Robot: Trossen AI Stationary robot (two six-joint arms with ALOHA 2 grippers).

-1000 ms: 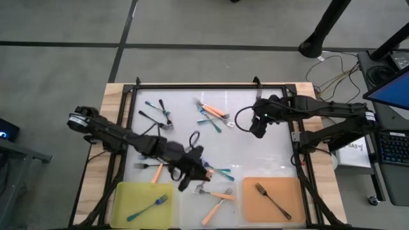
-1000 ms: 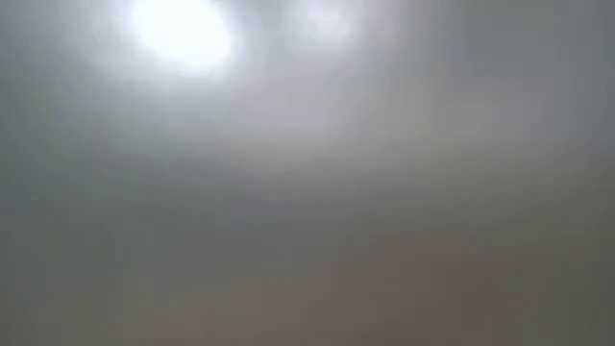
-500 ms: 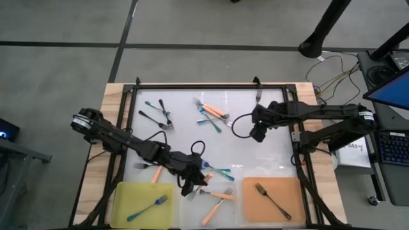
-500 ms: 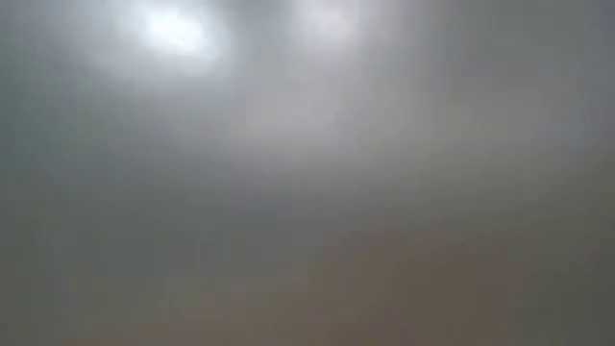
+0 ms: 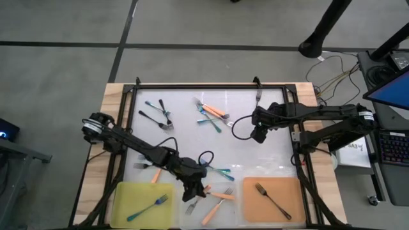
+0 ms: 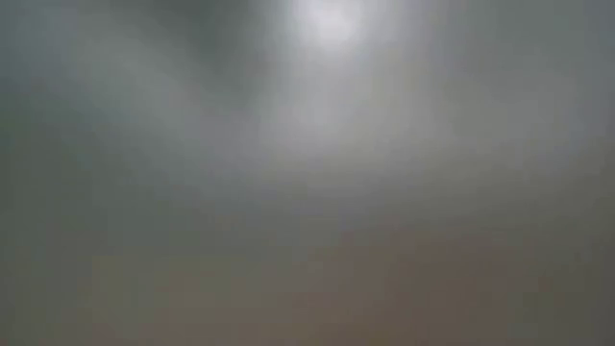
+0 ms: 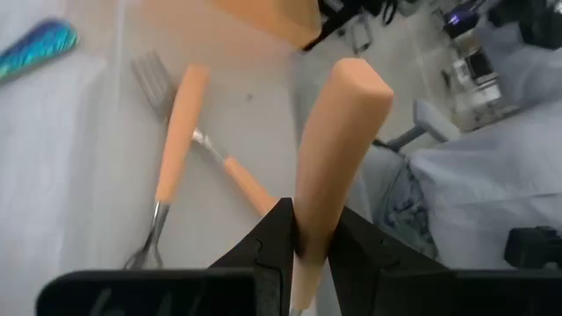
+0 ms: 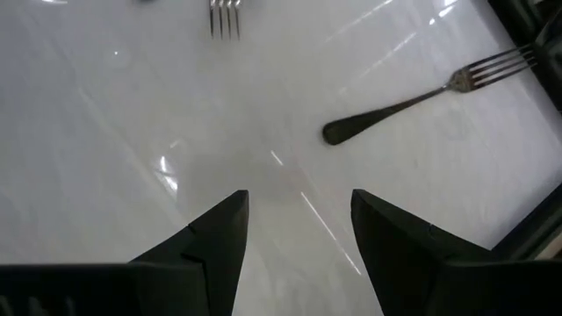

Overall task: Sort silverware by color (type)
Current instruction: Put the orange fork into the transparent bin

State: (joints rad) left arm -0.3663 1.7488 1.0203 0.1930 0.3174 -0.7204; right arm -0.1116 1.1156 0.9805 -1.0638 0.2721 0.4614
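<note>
While my left gripper [image 7: 309, 241] hangs over the clear middle tray [image 5: 212, 207], its jaws are pinched narrow on the handle of one orange fork [image 7: 329, 167], which sticks straight out between my fingers. Below it in that tray I count two orange forks [image 7: 176, 140] lying crossed, touching each other. Yellow tray [image 5: 128, 191] on the left has one blue fork [image 5: 148, 207]; orange tray [image 5: 294, 204] on the right has one dark fork [image 5: 273, 200]. My right gripper [image 8: 299, 224] sits over the far right part of the white table [image 5: 268, 160], jaws wide, holding nothing; one dark fork [image 8: 421, 96] lies flat just ahead of it, apart from the fingers. Still loose on the table: a far-left group of about three dark forks [image 5: 156, 117] plus one small blue one, a far-middle pile [image 5: 211, 114] of mixed orange and blue, can't count it cleanly, a blue one [image 5: 220, 170] beside my left wrist, an orange one [image 5: 156, 174] near the yellow tray. Low view shows nothing usable.
</note>
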